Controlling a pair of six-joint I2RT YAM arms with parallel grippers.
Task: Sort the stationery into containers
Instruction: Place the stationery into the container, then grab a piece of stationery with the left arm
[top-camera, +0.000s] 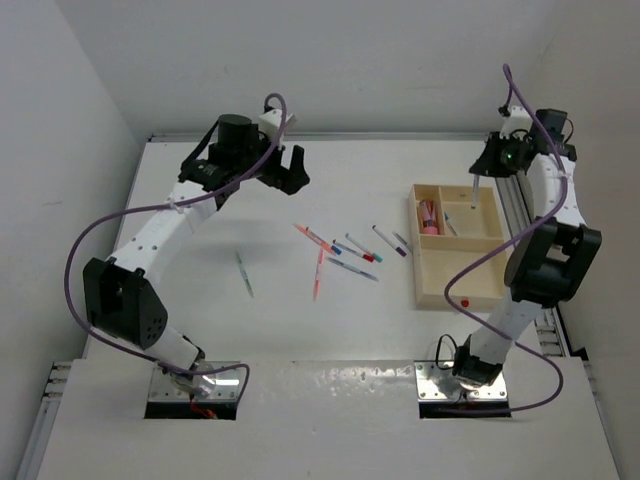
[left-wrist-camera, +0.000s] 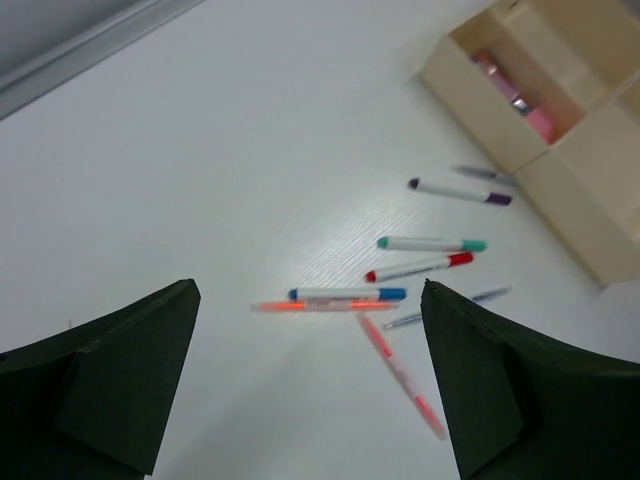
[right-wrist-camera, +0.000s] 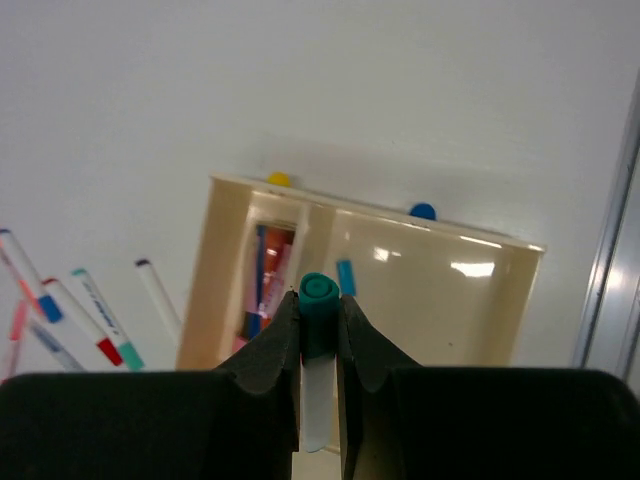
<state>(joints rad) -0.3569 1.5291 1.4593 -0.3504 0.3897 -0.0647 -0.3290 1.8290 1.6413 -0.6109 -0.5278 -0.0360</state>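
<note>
Stationery (top-camera: 360, 251) mostly loose on the table (top-camera: 250, 205): a scatter of thin pens just L of the tray (top-camera: 418, 262), plus one greyish pen (top-camera: 244, 274) lying alone, well apart to the L. In the scatter, per left wrist view: purple-cap pen (left-wrist-camera: 458, 192) nearest the tray w/ a grey pen (left-wrist-camera: 485, 175) just beside it, then teal-cap pen (left-wrist-camera: 430, 243), red-cap pen (left-wrist-camera: 418, 267), blue-cap pen (left-wrist-camera: 348, 294) lying alongside an orange pen (left-wrist-camera: 320, 306), a 2nd orange-red pen (left-wrist-camera: 400, 375) angled away from them, & a blurred bluish pen (left-wrist-camera: 450, 306). Tray is pale wood, 3 sections: red dot (top-camera: 465, 301) on its near rim, yellow dot (right-wrist-camera: 278, 179) & blue dot (right-wrist-camera: 422, 211) on the rim at the top of the right wrist view. Narrow section holds a pink block (top-camera: 428, 215) plus red & blue items, can't tell exactly what. Right claw (right-wrist-camera: 318, 322) is closed on a white pen w/ teal cap (right-wrist-camera: 320, 298), held upright above the small section next to the narrow one; can't tell if the tip touches the tray floor. Left claw (top-camera: 285, 172) is wide open, nothing btwn its fingers (left-wrist-camera: 120, 380), up above the table on the far L side of the scatter, apart from every pen.
</note>
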